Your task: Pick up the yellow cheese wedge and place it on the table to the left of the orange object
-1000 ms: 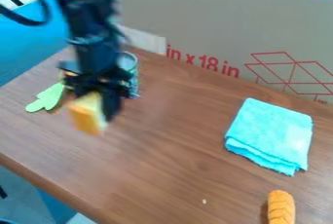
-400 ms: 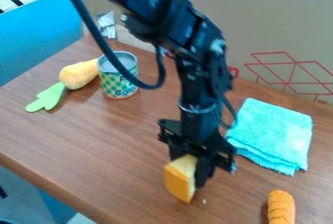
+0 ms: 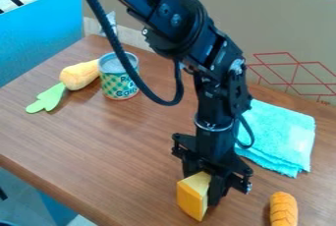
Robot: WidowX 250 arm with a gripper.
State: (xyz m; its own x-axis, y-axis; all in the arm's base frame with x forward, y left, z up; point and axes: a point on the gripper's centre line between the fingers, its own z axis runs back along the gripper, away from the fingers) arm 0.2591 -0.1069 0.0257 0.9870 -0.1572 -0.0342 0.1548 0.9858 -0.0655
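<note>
Black, two-fingered, and pointed down at the lower centre of the frame, the gripper (image 3: 205, 193) was clamped on a yellow wedge (image 3: 191, 198), one finger to either side. The wedge hung tilted, its broad orange-yellow face toward the camera and one end low; its thickness probably offered the fingers two firm sides. Whether that low end met the wooden tabletop (image 3: 98, 141) could not be told. Above, the jointed arm (image 3: 220, 97) slanted in from the top edge, a cable (image 3: 119, 45) looping loosely beside it, presumably slack to let the joints bend. Right of the gripper, near the bottom edge, lay an orange ridged piece (image 3: 283, 210). Behind the arm, right of centre, a turquoise cloth (image 3: 279, 136) lay flat, apparently folded into a compact pad. At upper left, a patterned can (image 3: 119, 78) stood upright on its base, its stable pose. Just beside it lay a yellow carrot-shaped toy (image 3: 79, 75), on its side as its rounded body would favour, green leaves (image 3: 47, 99) toward the left edge. A cardboard panel (image 3: 289, 38) stood along the far side, perhaps as a screen.
</note>
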